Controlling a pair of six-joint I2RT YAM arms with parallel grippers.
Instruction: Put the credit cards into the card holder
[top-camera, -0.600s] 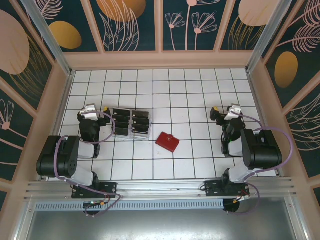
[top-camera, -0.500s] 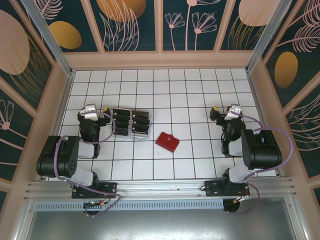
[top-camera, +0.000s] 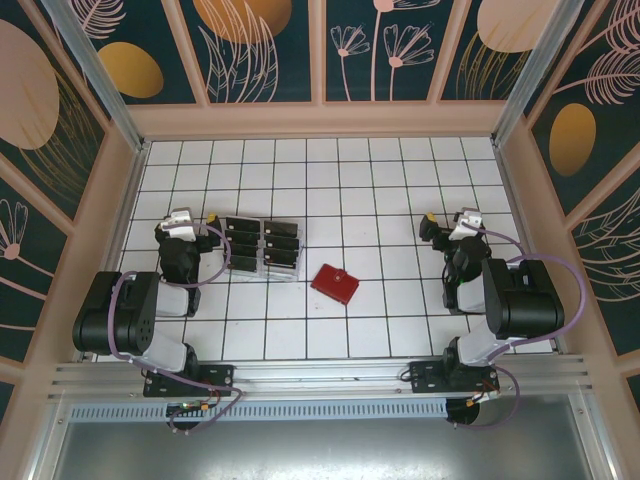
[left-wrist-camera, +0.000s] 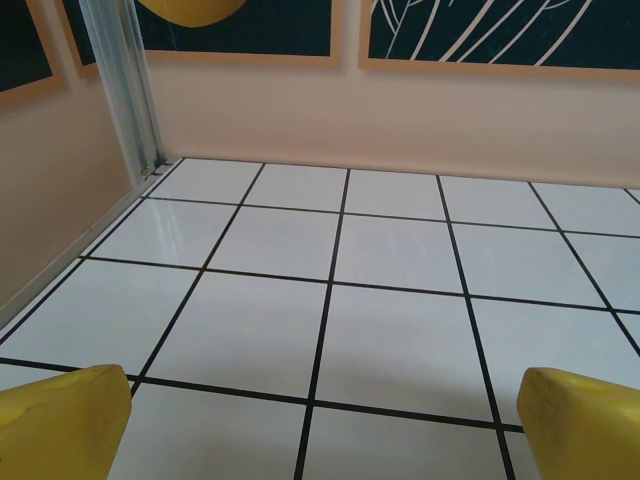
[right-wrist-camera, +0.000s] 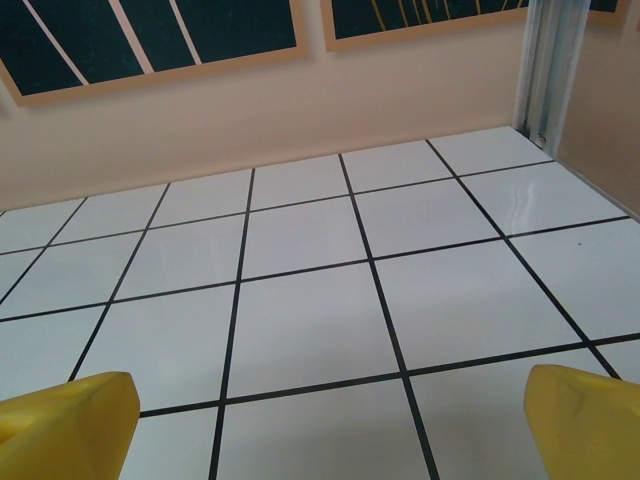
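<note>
Nothing has moved since the earlier frames; both arms are idle. Jaws of the left gripper and right gripper stand wide and empty. The small red square wallet lies closed. The thin black rectangular cards sit just left of it in a clear plastic slotted tray — loading not yet begun.

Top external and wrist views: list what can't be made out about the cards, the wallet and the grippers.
- credit cards: top external view, too small to count exactly.
- card holder: top external view, lies folded, so its own red cover hides any pockets inside.
- left gripper and right gripper: wrist views, the yellow fingers are cut off by the bottom edge, though they stand wide apart.
</note>
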